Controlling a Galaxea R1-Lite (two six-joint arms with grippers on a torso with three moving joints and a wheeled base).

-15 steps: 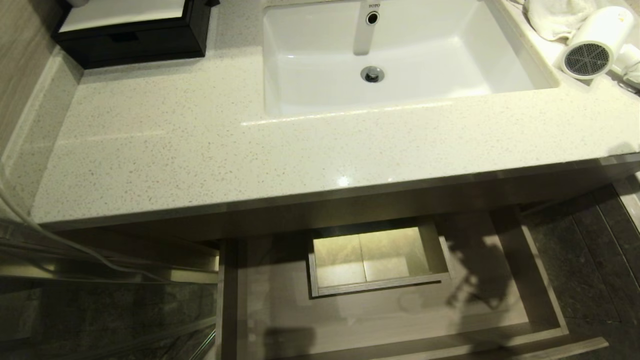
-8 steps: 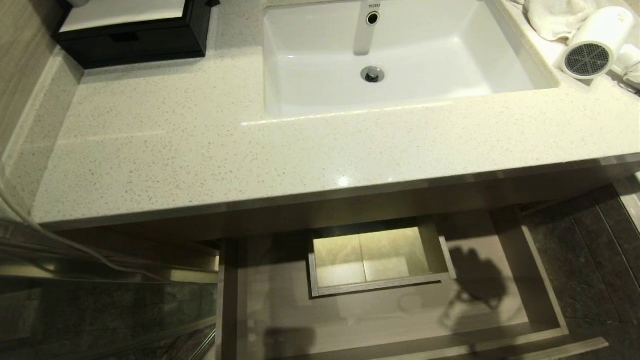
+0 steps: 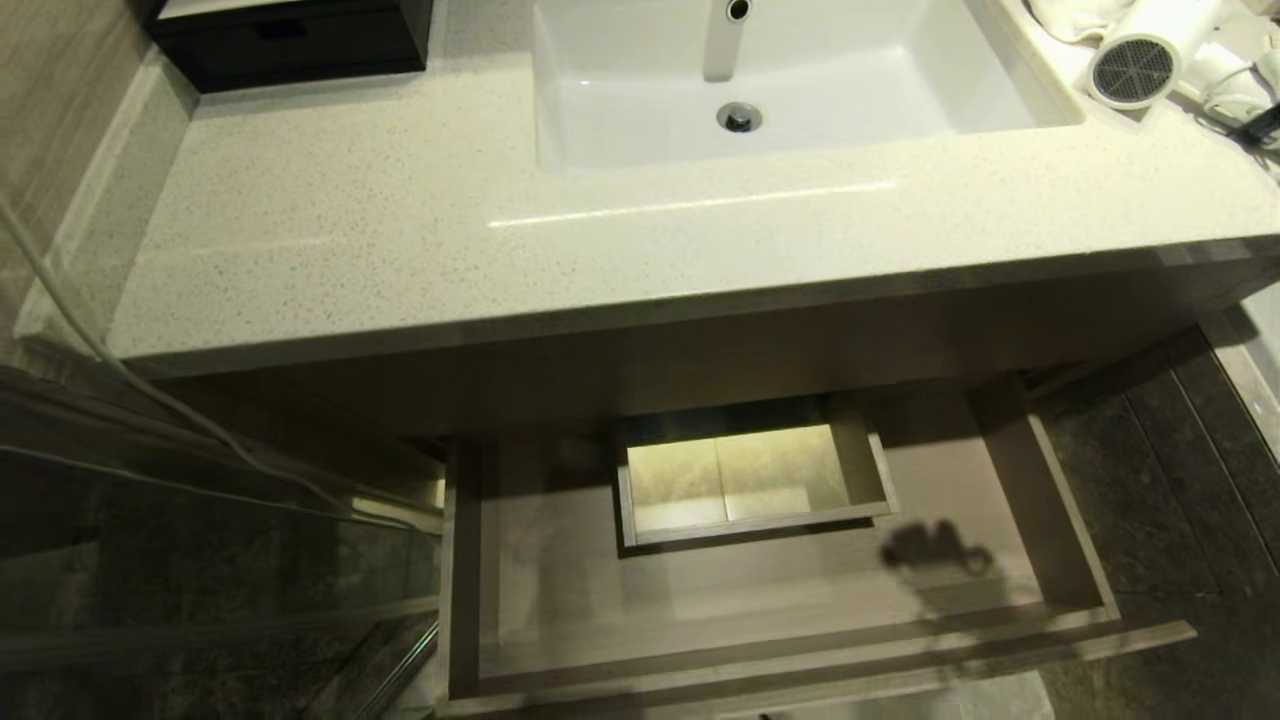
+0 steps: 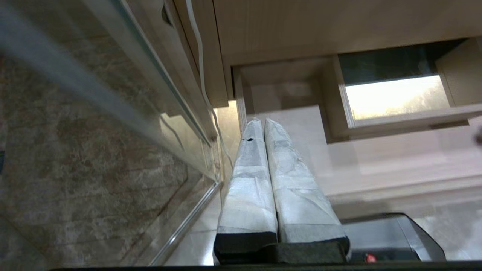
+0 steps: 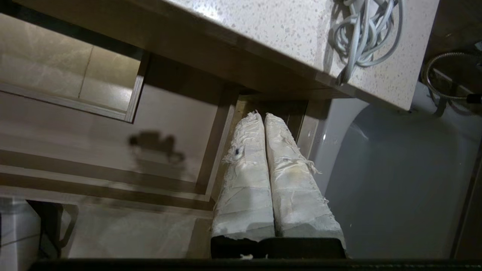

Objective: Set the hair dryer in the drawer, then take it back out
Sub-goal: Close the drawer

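The white hair dryer (image 3: 1140, 60) lies on the countertop's far right, grille end toward me, its coiled cord (image 5: 361, 34) beside it. Below the counter the wood-grain drawer (image 3: 800, 665) stands pulled out, with a boxed cut-out (image 3: 750, 480) in its middle and nothing lying in it. Neither gripper shows in the head view. My right gripper (image 5: 261, 114) is shut and empty, low beside the drawer's (image 5: 94, 131) right side wall; its shadow (image 3: 930, 550) falls on the drawer bottom. My left gripper (image 4: 261, 121) is shut and empty by the drawer's (image 4: 376, 158) left side.
A white sink (image 3: 980, 90) with faucet is set in the speckled countertop (image 3: 400, 230). A black box (image 3: 290, 40) stands at the back left, a white towel (image 3: 1075, 15) behind the dryer. A glass panel (image 3: 200, 550) and a white cable (image 3: 150, 380) flank the left.
The whole head picture has shifted, so the camera has moved: counter and sink sit higher in it and more of the drawer's front shows. The gripper's shadow in the drawer has shrunk.
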